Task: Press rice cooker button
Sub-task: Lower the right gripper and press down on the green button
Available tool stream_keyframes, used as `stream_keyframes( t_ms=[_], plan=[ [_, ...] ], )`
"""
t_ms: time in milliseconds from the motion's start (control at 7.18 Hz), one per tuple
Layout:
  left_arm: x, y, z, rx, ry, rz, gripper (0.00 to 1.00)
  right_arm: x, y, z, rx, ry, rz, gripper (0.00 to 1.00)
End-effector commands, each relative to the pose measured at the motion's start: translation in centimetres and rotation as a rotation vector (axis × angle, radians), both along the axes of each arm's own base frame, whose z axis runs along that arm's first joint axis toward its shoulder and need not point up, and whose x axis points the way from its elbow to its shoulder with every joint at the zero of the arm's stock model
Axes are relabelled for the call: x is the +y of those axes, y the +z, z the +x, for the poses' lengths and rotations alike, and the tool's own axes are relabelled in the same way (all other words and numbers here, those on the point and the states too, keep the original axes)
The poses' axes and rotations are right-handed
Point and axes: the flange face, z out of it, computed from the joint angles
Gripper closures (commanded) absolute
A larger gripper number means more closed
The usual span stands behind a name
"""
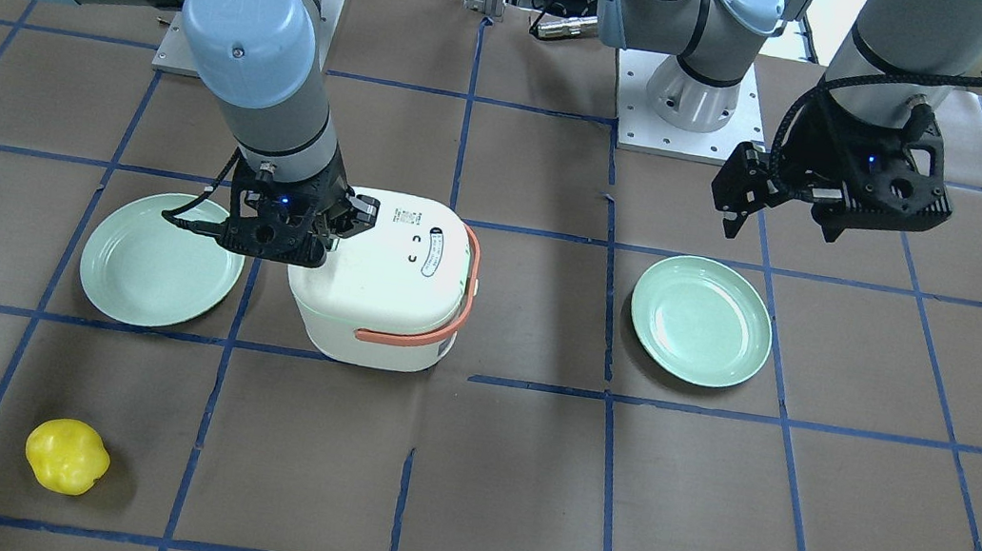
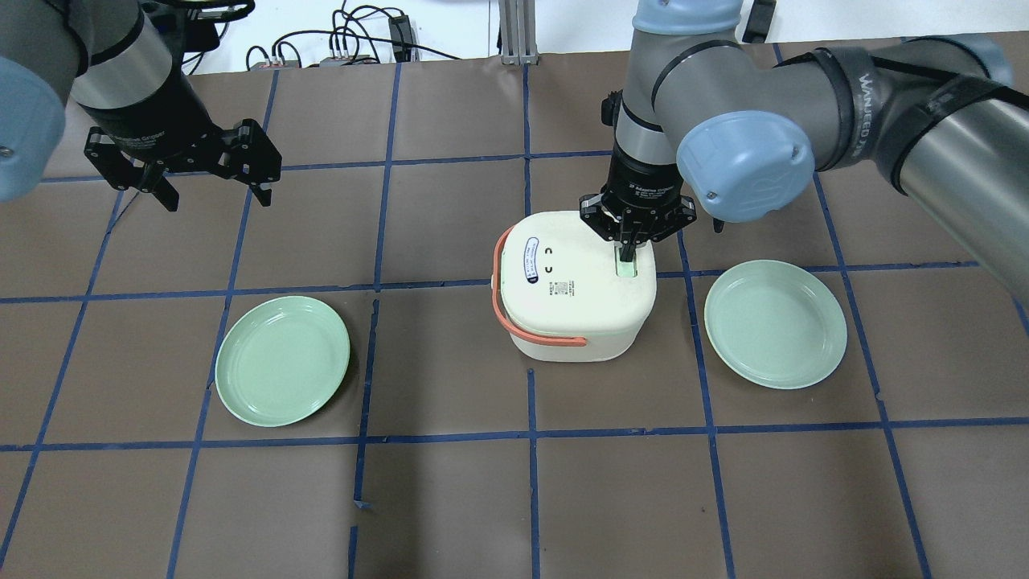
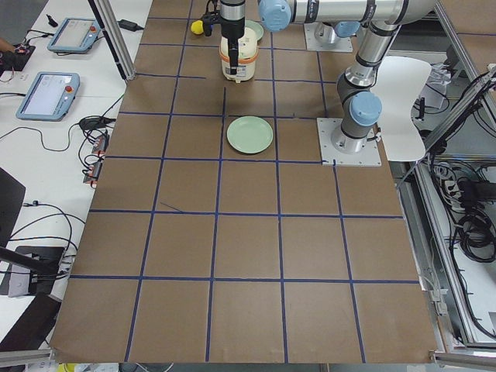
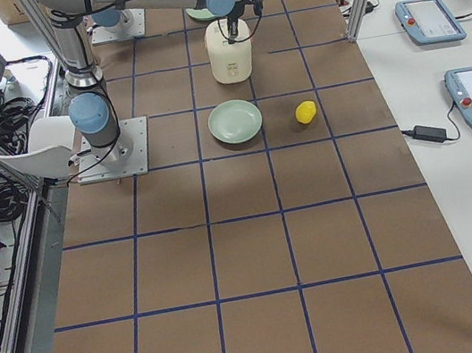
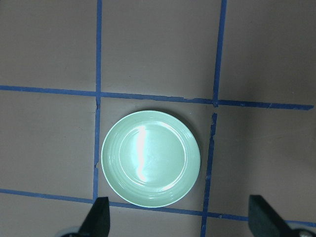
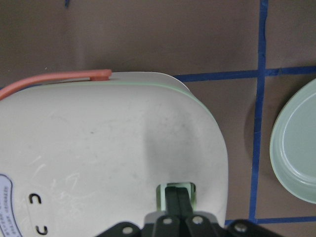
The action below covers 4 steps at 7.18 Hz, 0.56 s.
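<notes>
A cream rice cooker [image 2: 572,285] with an orange handle [image 2: 514,322] stands mid-table; it also shows in the front view [image 1: 384,285]. Its pale green button [image 2: 625,269] sits at the lid's edge. My right gripper [image 2: 629,251] is shut, and its fingertips [image 6: 177,197] rest on the button [image 6: 160,196], pointing straight down. My left gripper [image 2: 213,189] is open and empty, hovering high over the table's far left, well away from the cooker. In the left wrist view its two fingertips [image 5: 98,217] frame a green plate below.
Two pale green plates flank the cooker, one on the left [image 2: 282,359] and one on the right [image 2: 775,323]. A yellow toy pepper [image 1: 67,455] lies near the operators' edge. Blue tape lines grid the brown table [image 2: 450,498].
</notes>
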Motion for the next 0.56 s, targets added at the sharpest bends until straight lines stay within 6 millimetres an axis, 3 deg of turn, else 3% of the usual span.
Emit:
stream_keyframes(
  t_ms=[0, 278, 418],
  plan=[
    [0.0, 0.0, 0.0, 0.0, 0.0, 0.0, 0.0, -0.1, -0.1, 0.0, -0.001, -0.001, -0.005, 0.9],
    [0.0, 0.0, 0.0, 0.0, 0.0, 0.0, 0.0, -0.2, 2.2, 0.0, -0.014, -0.002, -0.053, 0.88],
    [0.0, 0.0, 0.0, 0.0, 0.0, 0.0, 0.0, 0.3, 4.6, -0.2, -0.022, -0.003, -0.089, 0.8]
  ],
)
